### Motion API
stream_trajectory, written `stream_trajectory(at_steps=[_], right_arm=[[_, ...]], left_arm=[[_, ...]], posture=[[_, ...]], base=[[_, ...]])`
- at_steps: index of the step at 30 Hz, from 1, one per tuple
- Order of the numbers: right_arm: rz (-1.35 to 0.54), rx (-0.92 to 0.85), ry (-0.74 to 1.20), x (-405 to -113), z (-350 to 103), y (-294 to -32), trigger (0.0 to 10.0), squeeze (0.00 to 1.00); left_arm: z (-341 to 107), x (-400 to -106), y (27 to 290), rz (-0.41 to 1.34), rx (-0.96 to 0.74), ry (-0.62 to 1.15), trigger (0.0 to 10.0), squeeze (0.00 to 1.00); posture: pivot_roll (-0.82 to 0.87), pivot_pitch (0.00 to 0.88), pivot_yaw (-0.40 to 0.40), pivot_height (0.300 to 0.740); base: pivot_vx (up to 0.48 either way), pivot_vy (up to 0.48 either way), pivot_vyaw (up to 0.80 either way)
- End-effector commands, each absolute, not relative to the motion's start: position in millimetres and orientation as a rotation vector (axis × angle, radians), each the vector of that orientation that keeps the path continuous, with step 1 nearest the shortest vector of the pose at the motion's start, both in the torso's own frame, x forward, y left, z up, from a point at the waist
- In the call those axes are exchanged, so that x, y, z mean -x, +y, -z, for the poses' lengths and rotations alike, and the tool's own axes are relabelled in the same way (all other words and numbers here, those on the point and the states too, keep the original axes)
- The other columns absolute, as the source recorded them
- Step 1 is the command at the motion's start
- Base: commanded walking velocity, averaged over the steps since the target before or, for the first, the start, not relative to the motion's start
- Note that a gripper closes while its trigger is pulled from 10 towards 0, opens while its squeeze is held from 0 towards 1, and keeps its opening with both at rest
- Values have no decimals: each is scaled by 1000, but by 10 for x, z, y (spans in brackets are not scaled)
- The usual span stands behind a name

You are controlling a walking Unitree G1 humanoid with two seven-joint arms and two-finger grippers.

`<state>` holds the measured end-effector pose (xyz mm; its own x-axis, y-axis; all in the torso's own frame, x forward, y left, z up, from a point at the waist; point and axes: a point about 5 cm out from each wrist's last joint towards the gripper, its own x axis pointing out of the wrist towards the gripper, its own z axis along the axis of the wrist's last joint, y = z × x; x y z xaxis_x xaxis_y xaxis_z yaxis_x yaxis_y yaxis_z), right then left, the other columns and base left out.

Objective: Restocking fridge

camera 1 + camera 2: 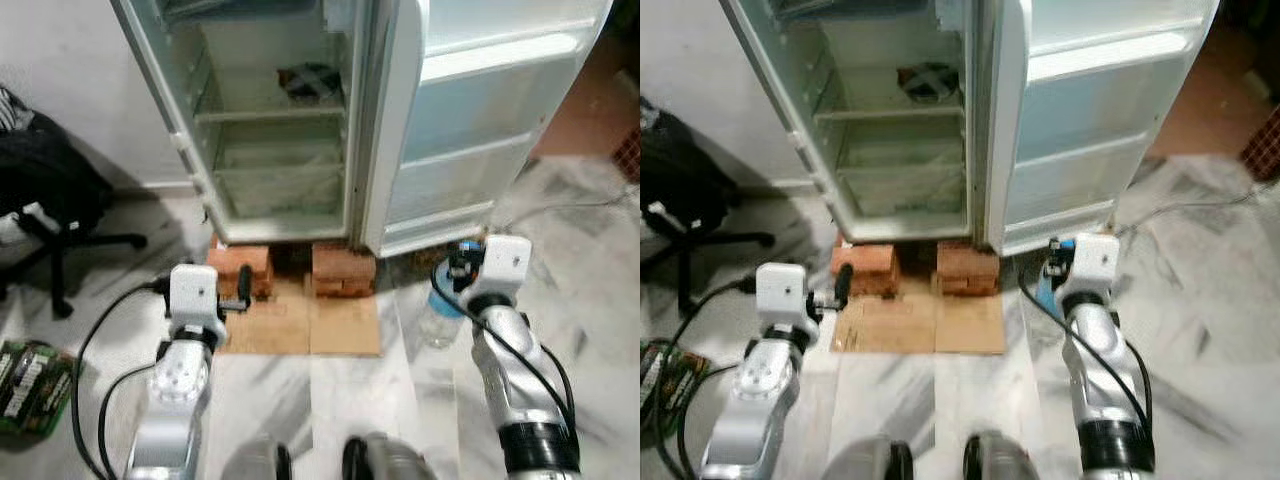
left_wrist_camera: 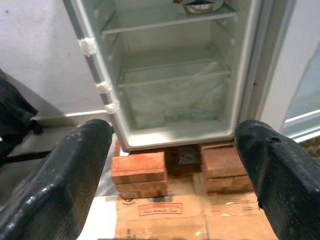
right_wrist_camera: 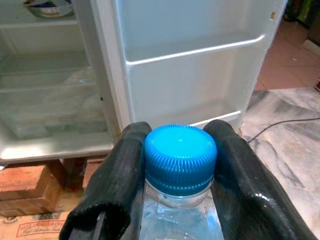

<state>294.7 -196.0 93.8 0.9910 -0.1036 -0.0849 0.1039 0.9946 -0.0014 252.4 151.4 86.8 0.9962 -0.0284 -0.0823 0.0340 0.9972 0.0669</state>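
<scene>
The fridge (image 1: 300, 120) stands open before me on red bricks (image 1: 343, 268), its door (image 1: 480, 120) swung to the right with bare shelves. A pale bowl-like item (image 1: 310, 80) sits on an inner shelf. My right gripper (image 3: 177, 165) is shut on the blue cap of a clear water bottle (image 1: 440, 315), held low in front of the door. In the right wrist view the cap (image 3: 180, 155) sits squeezed between both black fingers (image 3: 117, 185). My left gripper (image 2: 175, 150) is open and holds nothing, facing the lower fridge compartment.
Flattened cardboard (image 1: 300, 325) lies on the marble floor before the bricks. A black office chair (image 1: 50, 200) stands at the left. A green packet (image 1: 30, 385) lies on the floor at lower left. A cable (image 1: 570, 205) runs across the floor at right.
</scene>
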Motion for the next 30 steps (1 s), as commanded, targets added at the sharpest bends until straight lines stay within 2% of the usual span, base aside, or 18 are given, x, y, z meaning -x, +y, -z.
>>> stream_trajectory(at_steps=[1, 7, 12, 30], right_arm=[[93, -23, 31, -2992, -1034, -1932, 10000, 0], [91, -26, 24, -3020, -1056, -1927, 10000, 0], [95, -25, 23, -3019, -1056, -1930, 10000, 0], [79, -32, 5, -3035, -1079, -1902, 10000, 0]], left_arm=[[-863, -2515, 1591, 13, -79, 91, 10000, 0], [-867, -2518, 1590, 20, -75, 89, 10000, 0], [-868, -2519, 1586, 25, -70, 88, 10000, 0], [-871, -2534, 1574, 26, -68, 87, 10000, 0]], posture=[[5, 149, 35, 740], [5, 147, 38, 740], [4, 147, 39, 740], [4, 147, 39, 740]], base=[[289, 0, 0], [297, 0, 0], [317, 0, -678], [329, 0, 0]])
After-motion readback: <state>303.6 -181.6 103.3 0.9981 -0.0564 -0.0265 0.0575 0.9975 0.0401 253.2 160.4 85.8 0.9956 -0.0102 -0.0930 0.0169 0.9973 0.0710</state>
